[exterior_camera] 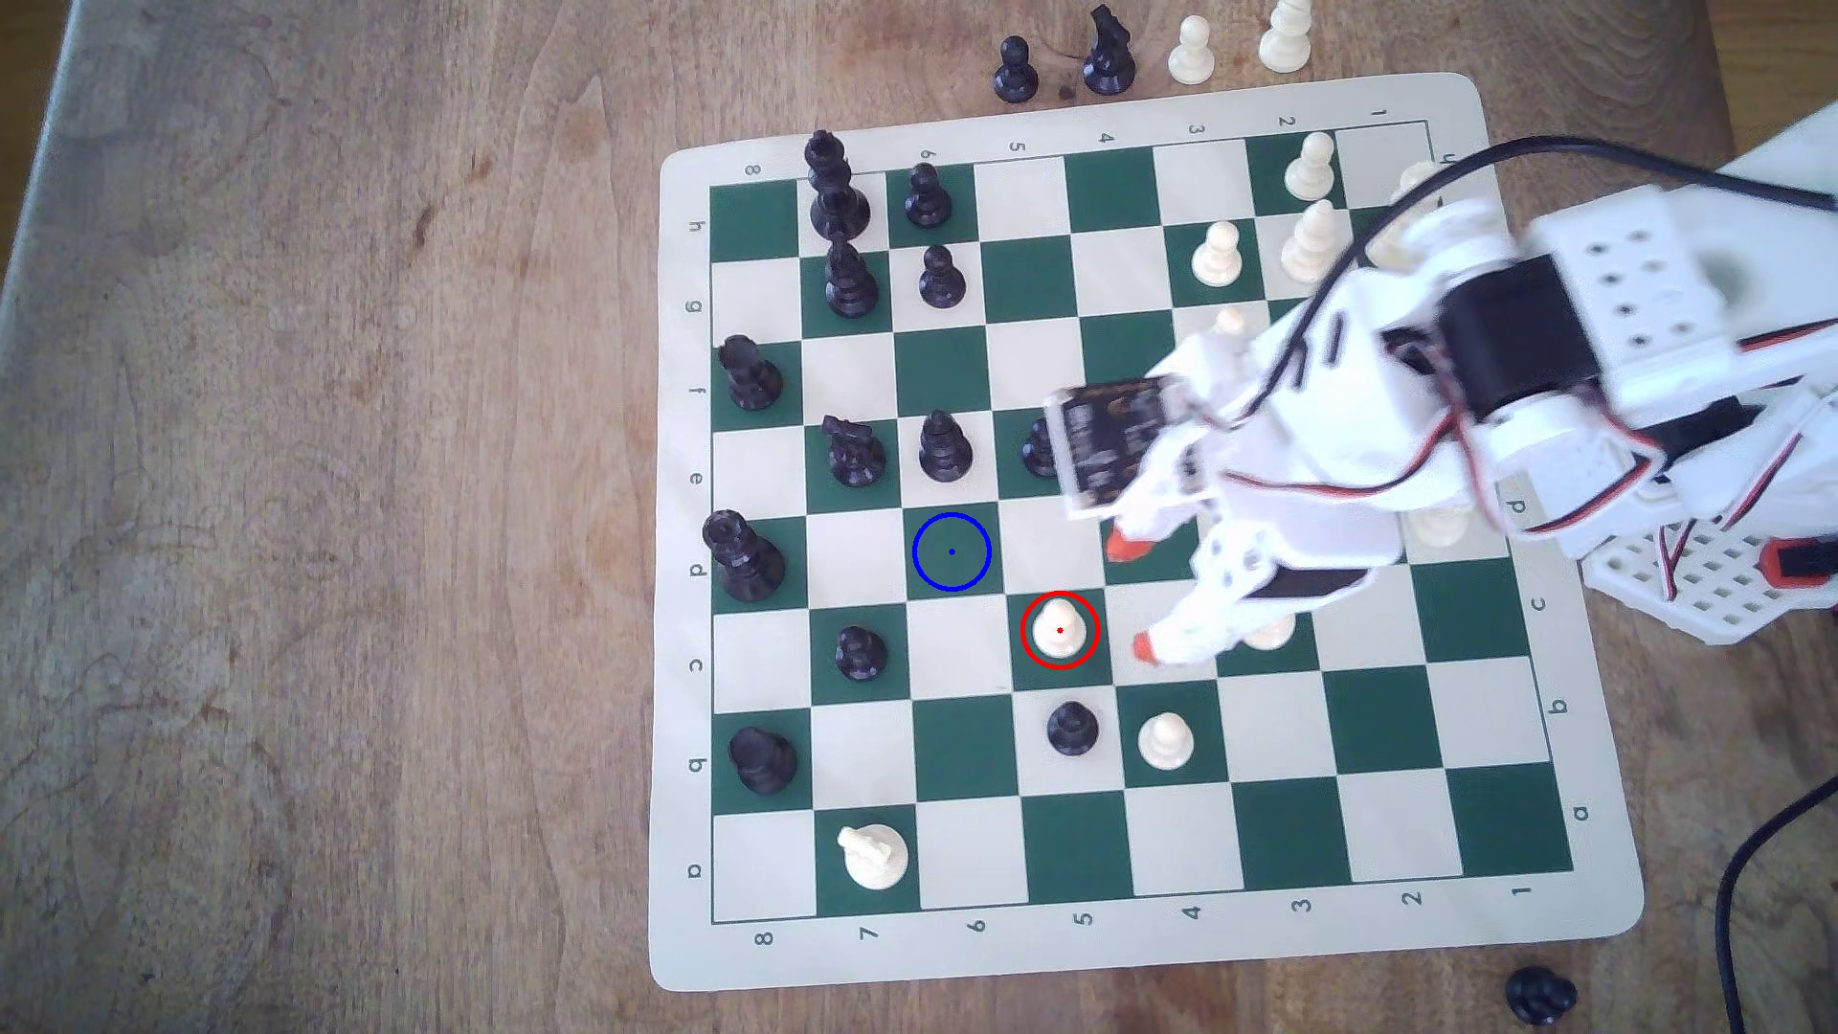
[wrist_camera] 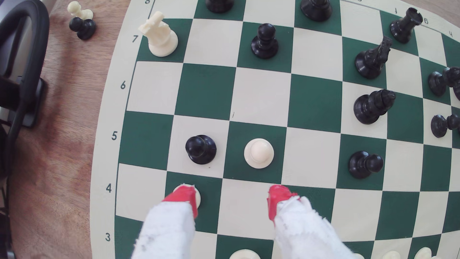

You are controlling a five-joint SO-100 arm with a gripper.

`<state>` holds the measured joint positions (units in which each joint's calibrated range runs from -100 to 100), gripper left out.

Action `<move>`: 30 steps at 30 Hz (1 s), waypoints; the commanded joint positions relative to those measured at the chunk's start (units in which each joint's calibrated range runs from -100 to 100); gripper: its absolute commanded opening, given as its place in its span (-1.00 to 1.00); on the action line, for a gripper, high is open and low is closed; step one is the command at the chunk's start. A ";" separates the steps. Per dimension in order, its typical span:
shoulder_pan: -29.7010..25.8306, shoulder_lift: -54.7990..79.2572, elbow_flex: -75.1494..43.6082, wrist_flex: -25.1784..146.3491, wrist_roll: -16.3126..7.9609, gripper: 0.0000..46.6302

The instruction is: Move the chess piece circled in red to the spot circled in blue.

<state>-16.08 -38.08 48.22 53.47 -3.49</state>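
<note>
From the exterior view, my pincer [exterior_camera: 1134, 597] hangs open, red tips spread, empty. The pawn [exterior_camera: 1059, 630] stands upright just beyond my lower tip on a green square inside the red ring: cream, smooth rounded top, round base. The blue spot [exterior_camera: 952, 552] lies farther out, one square diagonally past it.

In the wrist view, the pawn [wrist_camera: 258, 153] sits ahead between my tips [wrist_camera: 231, 199], untouched, a black pawn [wrist_camera: 201, 149] beside it.

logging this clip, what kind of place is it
Probably a home or hobby tabletop setup, not a factory: a roll-up chess mat lies on a worn wooden table, with loose captured pieces beside it and a white hobby-style arm's open gripper.
</note>
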 commanded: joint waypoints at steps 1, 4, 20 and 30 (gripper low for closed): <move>0.71 10.24 -12.13 1.73 -3.57 -0.37; 1.41 16.18 -16.03 2.72 -6.40 -0.36; 3.68 31.12 -28.72 6.24 -9.43 -0.24; 3.99 35.79 -28.99 4.93 -8.84 -0.30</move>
<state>-12.54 -1.80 23.63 59.60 -12.43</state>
